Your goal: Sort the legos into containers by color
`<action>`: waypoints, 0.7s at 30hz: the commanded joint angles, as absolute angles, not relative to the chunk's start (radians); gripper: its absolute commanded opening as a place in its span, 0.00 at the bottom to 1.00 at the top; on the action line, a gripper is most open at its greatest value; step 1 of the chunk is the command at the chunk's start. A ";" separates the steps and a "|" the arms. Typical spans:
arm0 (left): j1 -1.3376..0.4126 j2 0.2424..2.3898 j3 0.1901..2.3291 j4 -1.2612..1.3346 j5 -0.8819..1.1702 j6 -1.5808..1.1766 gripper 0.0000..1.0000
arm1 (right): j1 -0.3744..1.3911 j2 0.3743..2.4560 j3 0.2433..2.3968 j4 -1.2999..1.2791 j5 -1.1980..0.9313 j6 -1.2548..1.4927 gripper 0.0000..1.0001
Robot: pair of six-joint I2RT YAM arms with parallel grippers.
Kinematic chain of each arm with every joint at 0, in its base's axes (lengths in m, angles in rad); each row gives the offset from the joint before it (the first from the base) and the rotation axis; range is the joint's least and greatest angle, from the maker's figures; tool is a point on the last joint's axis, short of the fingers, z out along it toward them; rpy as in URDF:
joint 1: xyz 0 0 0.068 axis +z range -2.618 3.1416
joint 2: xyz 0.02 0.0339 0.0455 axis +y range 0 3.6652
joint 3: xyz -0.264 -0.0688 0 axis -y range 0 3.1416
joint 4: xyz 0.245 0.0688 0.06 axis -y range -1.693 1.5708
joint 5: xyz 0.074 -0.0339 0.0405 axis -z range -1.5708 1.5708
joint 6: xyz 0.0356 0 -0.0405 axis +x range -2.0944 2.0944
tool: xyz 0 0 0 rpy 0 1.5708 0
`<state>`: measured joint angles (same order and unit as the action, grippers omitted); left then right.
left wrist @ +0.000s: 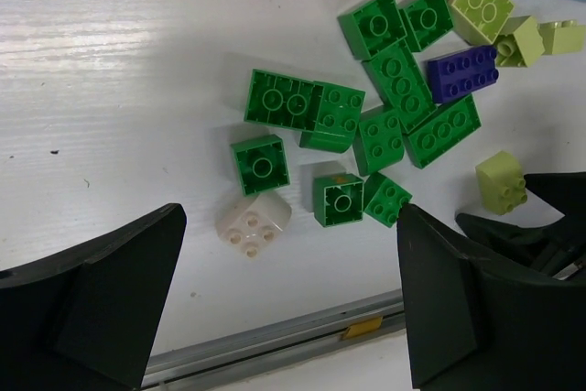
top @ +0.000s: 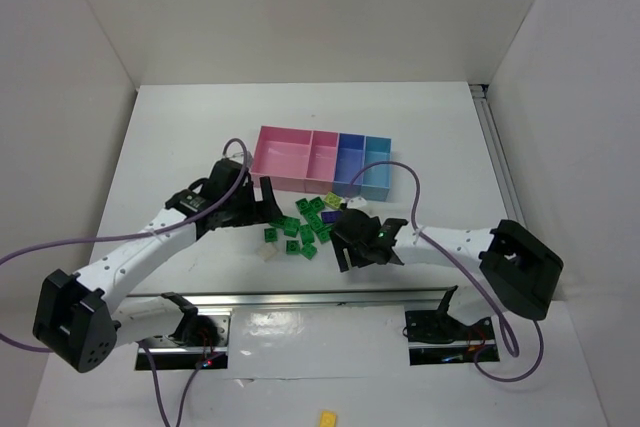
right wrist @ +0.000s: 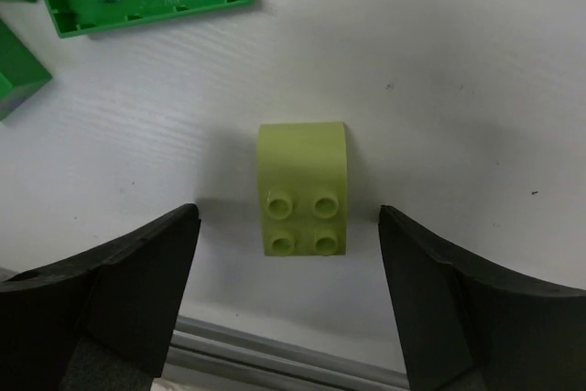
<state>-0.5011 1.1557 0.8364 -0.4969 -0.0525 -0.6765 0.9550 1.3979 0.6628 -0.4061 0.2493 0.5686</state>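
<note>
Legos point(top: 305, 225) are light, rigid and slick: pinch across flat side walls. Your right gripper point(right wrist: 288, 217) stands wide open, straddling one pale yellow-green brick point(right wrist: 302, 185) without touching it. Your left gripper point(left wrist: 291, 217) hangs wide open and empty above the pile on the table point(top: 180, 147). Count roughly ten green (some overlap), four pale, one purple. Just beyond are four containers point(top: 300, 185).

The bricks point(left wrist: 394, 80) are smooth, shiny plastic. The white table point(left wrist: 137, 89) has fine lines and a soft gloss. The black fingers point(right wrist: 110, 281) look matt.
</note>
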 commanded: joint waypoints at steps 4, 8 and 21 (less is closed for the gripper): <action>-0.506 1.140 0.805 -0.463 -0.032 -0.652 0.99 | 0.971 1.434 0.681 -0.399 0.357 0.624 0.61; -0.506 1.140 0.784 -0.454 -0.023 -0.661 0.99 | 0.971 1.405 0.705 -0.399 0.379 0.624 0.28; -0.515 1.106 0.707 -0.436 -0.052 -0.703 0.99 | 0.694 1.417 1.037 -0.397 0.371 0.437 0.24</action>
<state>-0.5098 1.1450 0.7109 -0.4538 -0.0429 -0.6868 0.7479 1.3708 0.9722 -0.4423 0.3817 0.5106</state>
